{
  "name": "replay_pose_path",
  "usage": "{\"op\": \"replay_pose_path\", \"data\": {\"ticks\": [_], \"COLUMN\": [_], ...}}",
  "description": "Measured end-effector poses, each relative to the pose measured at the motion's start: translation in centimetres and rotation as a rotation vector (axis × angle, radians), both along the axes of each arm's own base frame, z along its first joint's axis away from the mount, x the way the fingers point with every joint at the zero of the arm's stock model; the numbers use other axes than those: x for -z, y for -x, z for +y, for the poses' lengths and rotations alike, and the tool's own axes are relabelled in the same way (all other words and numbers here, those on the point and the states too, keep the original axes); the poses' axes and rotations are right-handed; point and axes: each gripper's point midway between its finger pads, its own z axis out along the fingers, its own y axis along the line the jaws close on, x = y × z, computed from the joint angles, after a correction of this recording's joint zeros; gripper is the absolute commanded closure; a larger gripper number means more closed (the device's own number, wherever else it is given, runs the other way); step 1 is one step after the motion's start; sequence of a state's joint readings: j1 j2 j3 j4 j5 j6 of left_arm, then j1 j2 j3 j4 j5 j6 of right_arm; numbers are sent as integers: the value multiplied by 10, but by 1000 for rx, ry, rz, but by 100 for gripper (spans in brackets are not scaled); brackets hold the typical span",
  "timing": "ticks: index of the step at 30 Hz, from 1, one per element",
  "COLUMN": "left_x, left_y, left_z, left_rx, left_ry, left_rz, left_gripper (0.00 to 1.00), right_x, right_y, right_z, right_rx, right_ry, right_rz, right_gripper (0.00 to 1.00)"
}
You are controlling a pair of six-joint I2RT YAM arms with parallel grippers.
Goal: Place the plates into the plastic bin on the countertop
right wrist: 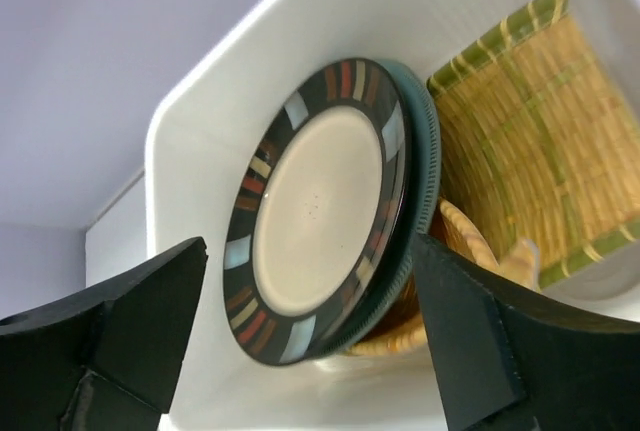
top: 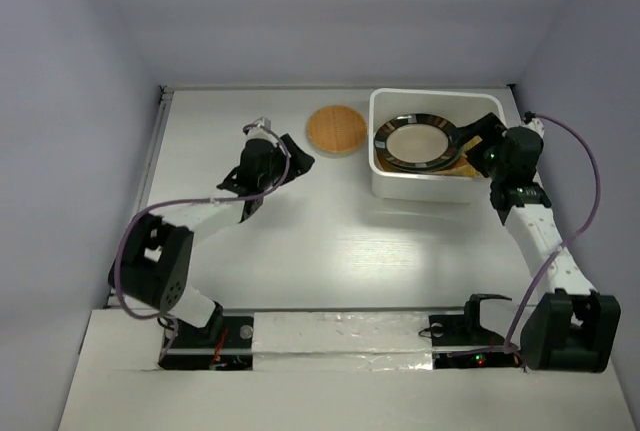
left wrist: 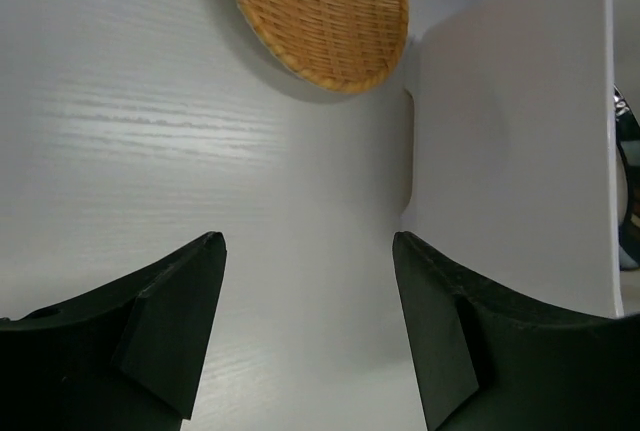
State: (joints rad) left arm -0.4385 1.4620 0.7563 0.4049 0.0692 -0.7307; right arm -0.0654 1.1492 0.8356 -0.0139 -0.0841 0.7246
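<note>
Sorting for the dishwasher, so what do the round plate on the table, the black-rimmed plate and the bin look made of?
Round plate: woven bamboo or rattan, matt tan; the basket weave shows. Black-rimmed plate: probably glazed ceramic, glossy, with painted colour blocks. Bin: likely plastic, smooth white, rounded moulded corners.

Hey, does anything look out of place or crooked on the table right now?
One woven tan plate lies on the countertop left of the plastic bin, outside it. Inside the bin, the black-rimmed plate sits on a teal plate atop an uneven pile, so the stack looks slightly tilted. Nothing spilled or broken shows.
</note>
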Motion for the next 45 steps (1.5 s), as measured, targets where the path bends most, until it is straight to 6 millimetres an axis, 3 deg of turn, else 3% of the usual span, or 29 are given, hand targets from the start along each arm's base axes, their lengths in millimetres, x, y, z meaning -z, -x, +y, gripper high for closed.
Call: {"op": "replay_pose_path", "data": {"ticks": [7, 9, 19, 24, 28, 34, 39, 40, 41, 43, 45], "left_x": [30, 39, 58, 84, 82, 90, 95, 97, 96, 89, 77], "left_y": [-47, -57, -108, -117, -123, -134, -139, -138, -139, -145, -151], "left_z": [-22, -28, -55, -60, -60, -62, -66, -66, -66, -68, -70], "left_rx": [-11, -17, -65, -103, -149, -242, -304, -316, -329, -349, -349], "left_ry": [-11, -5, 63, 85, 116, 153, 147, 147, 150, 186, 212], "left_rz": [64, 85, 152, 226, 242, 277, 286, 290, 286, 263, 218], "left_gripper": [35, 36, 40, 43, 46, 61, 82, 86, 97, 100, 100], "right_x": [-44, -50, -78, -92, -96, -109, -115, -116, -116, -115, -112], "right_y": [36, 45, 96, 110, 117, 131, 140, 141, 142, 144, 144], "right_z": [-8, -8, -1, 6, 12, 23, 27, 28, 30, 34, 39], "right_rx": [45, 47, 30, -5, -36, -88, -111, -118, -128, -151, -179], "right_ry": [49, 58, 67, 65, 61, 42, 43, 42, 40, 34, 32], "right_rz": [-148, -174, -329, -382, -399, -451, -486, -490, -493, -496, -491], "right_gripper": [10, 16, 23, 23, 24, 25, 26, 28, 30, 37, 52]}}
